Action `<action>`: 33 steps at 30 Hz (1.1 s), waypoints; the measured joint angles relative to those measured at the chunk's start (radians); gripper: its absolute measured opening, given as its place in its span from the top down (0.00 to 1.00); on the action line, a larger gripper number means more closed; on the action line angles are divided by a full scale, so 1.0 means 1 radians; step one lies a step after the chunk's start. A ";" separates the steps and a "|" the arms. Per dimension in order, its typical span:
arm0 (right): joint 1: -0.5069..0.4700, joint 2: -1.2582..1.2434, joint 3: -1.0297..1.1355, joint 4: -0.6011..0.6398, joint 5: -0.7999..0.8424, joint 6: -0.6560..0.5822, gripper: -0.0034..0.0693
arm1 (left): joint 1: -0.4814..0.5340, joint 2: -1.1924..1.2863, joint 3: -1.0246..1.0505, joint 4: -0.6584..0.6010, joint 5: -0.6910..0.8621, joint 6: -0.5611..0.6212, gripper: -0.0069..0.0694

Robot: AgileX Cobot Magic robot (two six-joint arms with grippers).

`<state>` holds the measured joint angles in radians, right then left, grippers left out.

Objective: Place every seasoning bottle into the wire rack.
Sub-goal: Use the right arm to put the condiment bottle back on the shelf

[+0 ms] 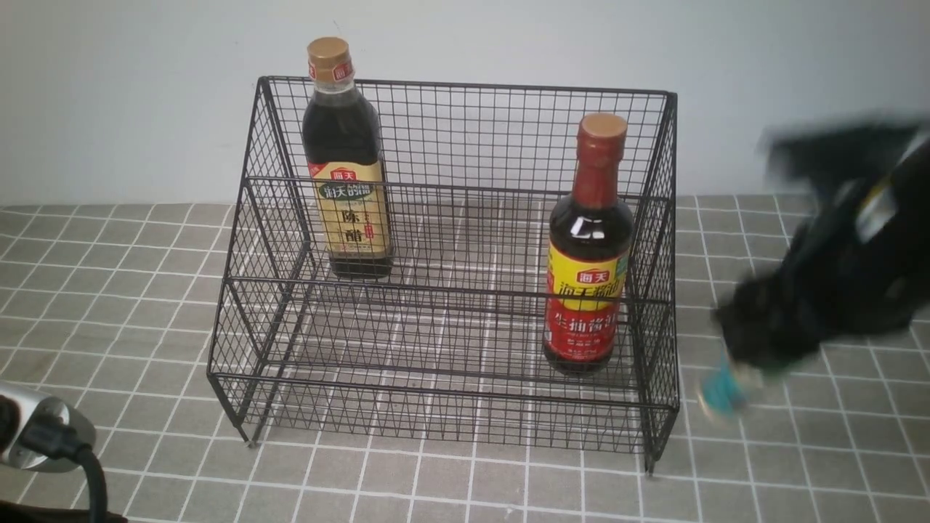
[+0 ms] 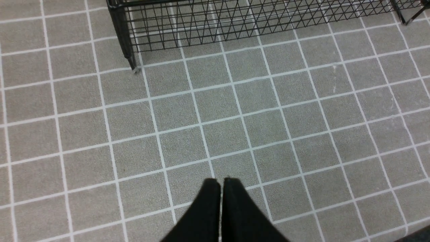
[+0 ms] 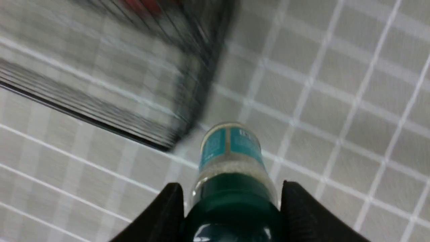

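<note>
Rack: large black wire-mesh stepped rack [image 1: 465, 86] on the grey tiled tabletop [image 1: 145, 290], with its tall back near the wall.
Upper tier: tall dark bottle with gold cap and beige label [image 1: 347, 167], upright, close to the left side wall. The tier is bare to its right.
Lower tier: tall dark bottle with red neck and yellow-red label [image 1: 587, 276], upright, close to the right side wall. The tier is open to its left.
Shaker: small green-capped shaker with teal label [image 3: 231, 151], outside the rack, just beside its right front corner. It is blurred.
Right gripper [image 3: 231, 188]: fingers clamped on either side of the shaker's green cap.
Left gripper [image 2: 221, 183]: jaws pressed together, holding nothing, over bare tiles in front of the rack's front left foot [image 2: 132, 65].
</note>
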<state>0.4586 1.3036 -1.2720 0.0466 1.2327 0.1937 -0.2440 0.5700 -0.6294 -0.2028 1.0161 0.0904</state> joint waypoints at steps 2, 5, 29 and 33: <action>0.013 -0.047 -0.062 0.022 0.010 0.000 0.48 | 0.000 0.000 0.000 0.000 0.000 -0.002 0.92; 0.053 -0.075 -0.129 0.029 0.022 0.000 0.48 | 0.000 0.000 0.000 0.001 -0.002 -0.013 0.92; 0.180 0.397 -0.161 -0.087 -0.017 0.057 0.48 | 0.000 0.000 0.000 0.001 -0.004 -0.023 0.92; 0.180 0.443 -0.161 -0.086 -0.031 0.057 0.48 | 0.000 0.000 0.000 0.001 -0.004 -0.023 0.92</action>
<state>0.6389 1.7464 -1.4334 -0.0393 1.2017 0.2503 -0.2440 0.5700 -0.6294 -0.2022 1.0118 0.0674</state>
